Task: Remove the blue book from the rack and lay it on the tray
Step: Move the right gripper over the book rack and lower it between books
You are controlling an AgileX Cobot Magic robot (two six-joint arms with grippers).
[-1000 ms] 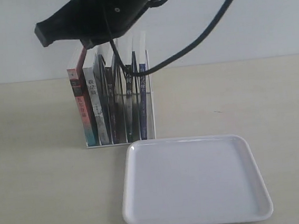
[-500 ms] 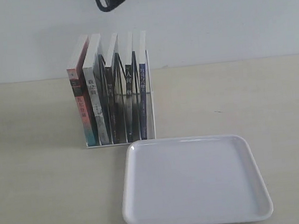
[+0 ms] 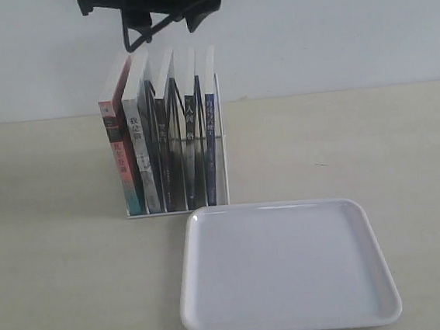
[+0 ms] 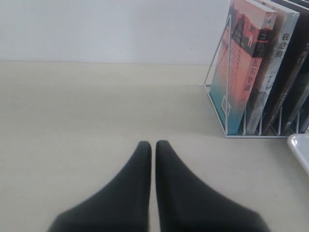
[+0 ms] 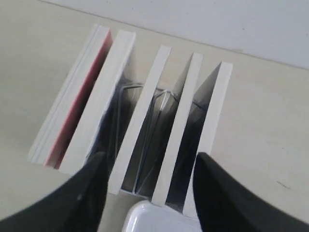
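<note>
One blue book, below wide-spread right claw

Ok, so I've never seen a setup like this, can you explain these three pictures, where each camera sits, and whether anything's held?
This is a two-armed robot at a table. One camera off the arms shows a wire rack with five books, the blue book at its right end, and an empty white tray in front. The other two cameras sit on the wrists. The left one shows the left gripper, fingers together, low over the table beside the rack. The right one looks down on the book tops between the open jaws of the right gripper, hovering above the rack. Nothing is held.
</note>
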